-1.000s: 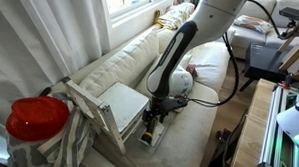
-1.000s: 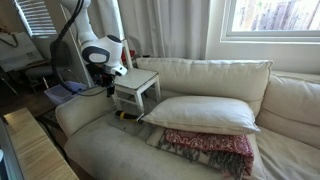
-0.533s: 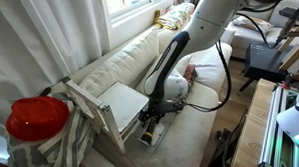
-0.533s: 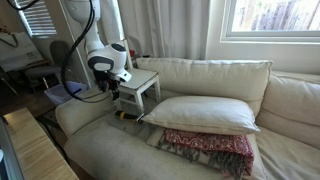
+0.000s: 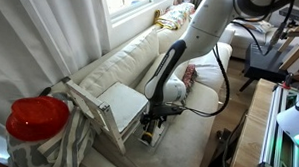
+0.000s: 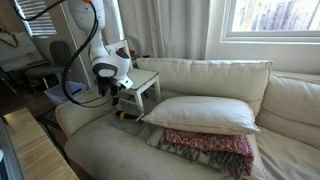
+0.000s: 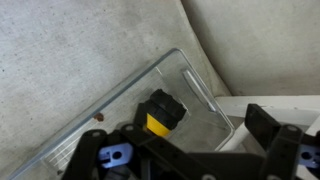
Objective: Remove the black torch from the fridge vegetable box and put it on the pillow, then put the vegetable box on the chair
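The black torch (image 7: 163, 112), marked with yellow, lies inside the clear box (image 7: 205, 88), close to one corner. The box rests on the sofa seat (image 7: 60, 60), just beside the white chair (image 5: 117, 104). The gripper (image 7: 185, 148) hangs directly above the torch, jaws spread wide and holding nothing. The pillow (image 6: 200, 112) lies farther along the sofa.

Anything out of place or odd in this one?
Yes. A white wooden chair appears to sit up on the sofa seat near the armrest. A clear fridge vegetable box lies on the cushion beside it with a black torch inside. Nothing looks spilled or broken.
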